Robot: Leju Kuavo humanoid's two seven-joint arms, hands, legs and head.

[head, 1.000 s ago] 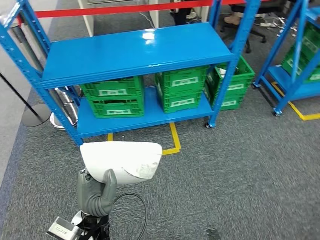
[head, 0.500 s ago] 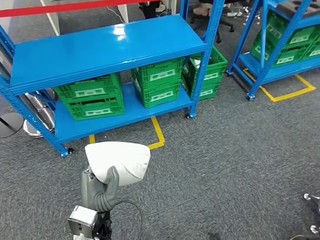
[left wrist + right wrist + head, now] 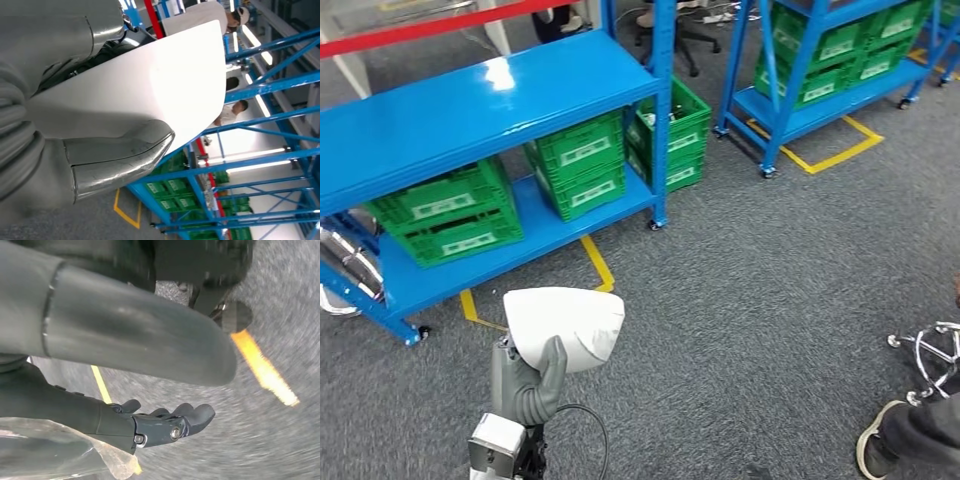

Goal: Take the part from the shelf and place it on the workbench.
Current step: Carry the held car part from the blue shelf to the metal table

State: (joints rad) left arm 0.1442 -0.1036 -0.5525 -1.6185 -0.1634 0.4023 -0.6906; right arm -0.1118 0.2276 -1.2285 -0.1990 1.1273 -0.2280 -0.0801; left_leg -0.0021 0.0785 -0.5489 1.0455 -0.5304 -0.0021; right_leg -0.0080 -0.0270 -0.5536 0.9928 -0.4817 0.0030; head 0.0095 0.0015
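A white curved shell part (image 3: 565,325) is gripped by my left hand (image 3: 525,385) low in the head view, with the grey thumb over its near edge. In the left wrist view the same part (image 3: 151,95) spans the picture and the thumb (image 3: 117,160) presses on its face. My right hand (image 3: 166,422) hangs over the grey carpet with its fingers loosely apart and nothing in them. The blue shelf (image 3: 471,110) stands behind the part, its top board bare.
Green crates (image 3: 580,165) sit on the shelf's lower board. A second blue rack (image 3: 833,70) with green crates stands at the back right. Yellow floor tape (image 3: 595,262) marks the carpet. A person's shoe (image 3: 882,450) and a chair base (image 3: 935,350) are at the right edge.
The whole view has swung: the shelf has slid left, and the second rack and the chair base show more fully, and the shoe has come in at the right. My left hand still holds the white part.
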